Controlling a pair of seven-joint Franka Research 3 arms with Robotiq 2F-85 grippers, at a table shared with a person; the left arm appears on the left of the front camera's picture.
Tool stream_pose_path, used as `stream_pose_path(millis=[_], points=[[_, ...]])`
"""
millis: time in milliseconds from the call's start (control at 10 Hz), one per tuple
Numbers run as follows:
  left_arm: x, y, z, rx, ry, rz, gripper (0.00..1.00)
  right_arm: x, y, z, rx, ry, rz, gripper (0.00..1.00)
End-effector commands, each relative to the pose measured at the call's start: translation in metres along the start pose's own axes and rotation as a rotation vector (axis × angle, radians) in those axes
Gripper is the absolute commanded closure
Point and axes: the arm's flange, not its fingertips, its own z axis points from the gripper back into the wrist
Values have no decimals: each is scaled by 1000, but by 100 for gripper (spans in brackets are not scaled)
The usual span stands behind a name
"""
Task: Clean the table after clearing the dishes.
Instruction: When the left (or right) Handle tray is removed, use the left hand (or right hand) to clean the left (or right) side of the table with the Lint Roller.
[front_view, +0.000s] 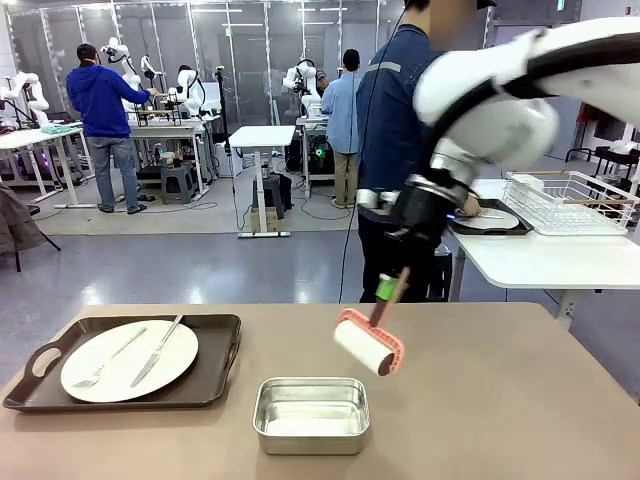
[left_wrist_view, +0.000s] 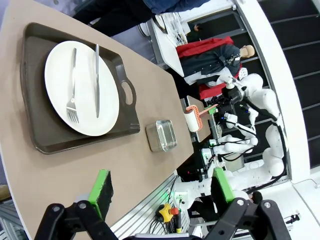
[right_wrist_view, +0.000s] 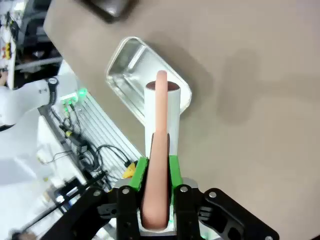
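Right pincer (right_wrist_view: 156, 167): clamped on the pink handle of the roller (front_view: 368, 345); the green pads press the handle from both sides.
Roller: white roll in a pink frame, tilted, roll end lowest. It hangs over the counter (front_view: 480, 400), just beyond the far right corner of the pan (front_view: 310, 440). In the right wrist view its shadow lies apart from it, so it seems lifted off the top.
Left pincer (left_wrist_view: 161, 186): fingers wide apart, nothing between them. It hovers over the near edge of the counter.
Dishes on the counter: 1 dark tray (front_view: 215, 345) at the left side, carrying 1 white plate (front_view: 180, 360). The fork (front_view: 110, 358) and the knife (front_view: 157, 350) lie side by side on the plate.
Pan: steel, rectangular, at the near middle of the counter, to the right of the tray and apart from it.
Dishes off the counter: a 2nd tray (front_view: 520, 228) with a white plate lies on the white table (front_view: 530, 260) at the far right, just beside the wire rack (front_view: 575, 200).
Person (front_view: 395, 130): stands at the far side of the counter, in a dark blue jacket, partly behind the right arm.
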Motion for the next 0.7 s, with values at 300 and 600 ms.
stream_pose_path(millis=[300,600], points=[[-3,-1,3,-5,-6,-11,0,-45,-20,-20,48,-164,-140,96],[-3,-1,3,-5,-6,-11,0,-54,-46,-5,32,-189,-373,96]])
